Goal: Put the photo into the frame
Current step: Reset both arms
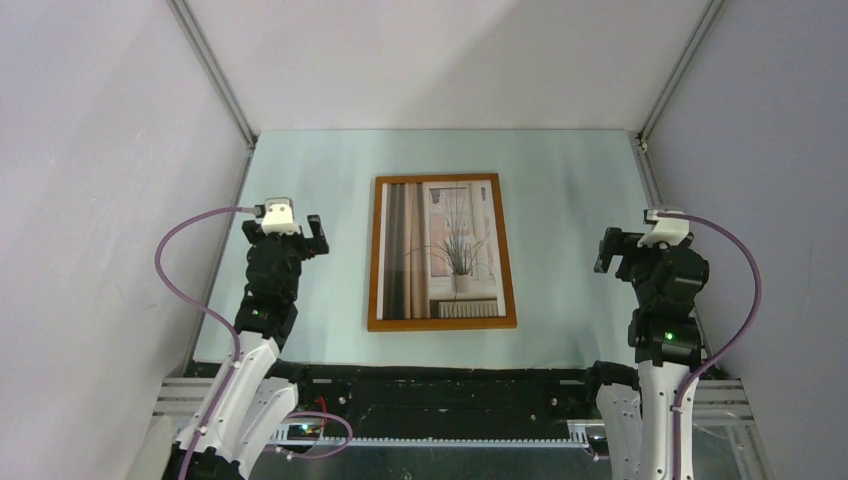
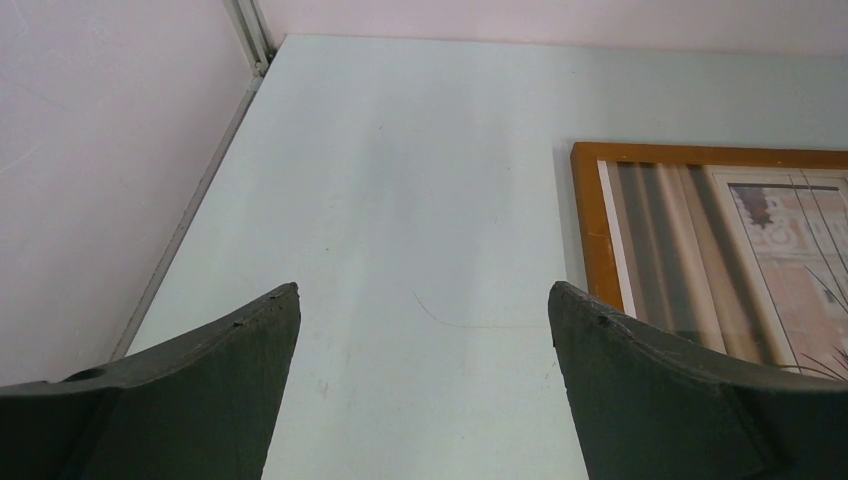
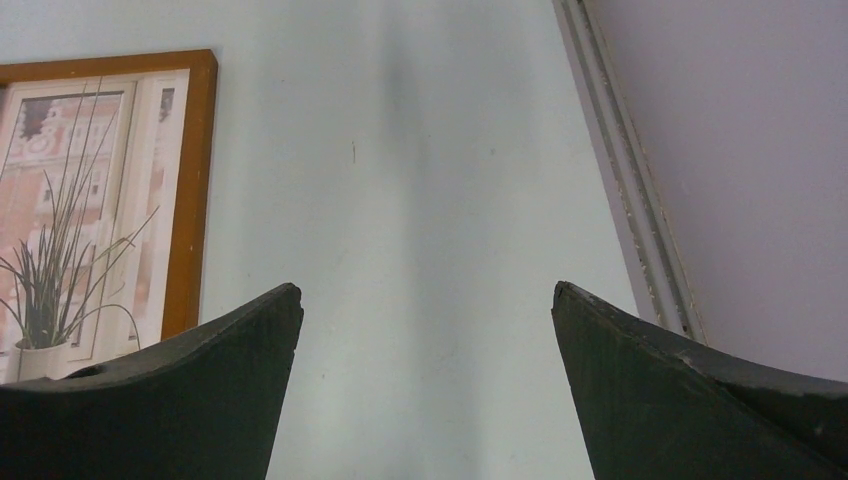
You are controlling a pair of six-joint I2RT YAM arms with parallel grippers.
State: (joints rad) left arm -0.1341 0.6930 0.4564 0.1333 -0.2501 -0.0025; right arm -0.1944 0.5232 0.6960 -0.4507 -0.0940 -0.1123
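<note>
The frame [image 1: 372,255], a thin light-brown wooden rectangle, lies flat in the middle of the table. The photo [image 1: 440,250] of a potted grassy plant by curtains lies face up inside its border. My left gripper [image 1: 285,235] hovers to the left of the frame, open and empty. In the left wrist view, the left gripper [image 2: 423,290] is over bare table, with the frame [image 2: 590,230] and photo [image 2: 720,260] off to its right. My right gripper [image 1: 645,250] hovers to the right, also open and empty. From the right wrist, the right gripper [image 3: 427,288] has the frame [image 3: 190,200] and photo [image 3: 80,200] on its left.
The pale green table [image 1: 570,200] is enclosed by white walls on three sides. Metal rails run along its left edge [image 2: 250,40] and right edge [image 3: 620,180]. The arm bases and cables sit at the near edge.
</note>
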